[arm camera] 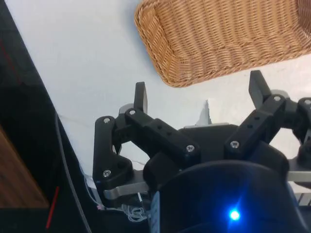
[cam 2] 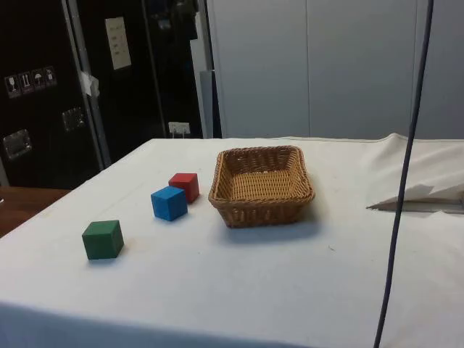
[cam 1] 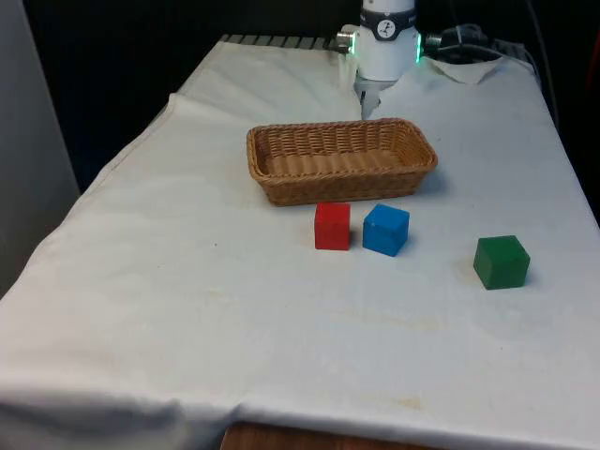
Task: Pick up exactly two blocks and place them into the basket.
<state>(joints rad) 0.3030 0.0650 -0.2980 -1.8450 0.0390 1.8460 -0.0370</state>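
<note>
The green block [cam 1: 501, 261] is sitting nearest the front camera, alone toward the front view's right, well apart from the others. The blue block [cam 1: 385, 229] and red block [cam 1: 332, 226] are standing just beside each other, close in front of the basket [cam 1: 281, 187]; this pair is probably offering the shortest carries. All three are solid-coloured cubes, resting flat on the white cloth [cam 1: 187, 309]. The basket is an oblong wicker tray, holding nothing so far. The gripper [arm camera: 200, 99] is hovering high above the table with its fingers [arm camera: 140, 96] spread wide and gripping nothing, so no block is yet being picked.
</note>
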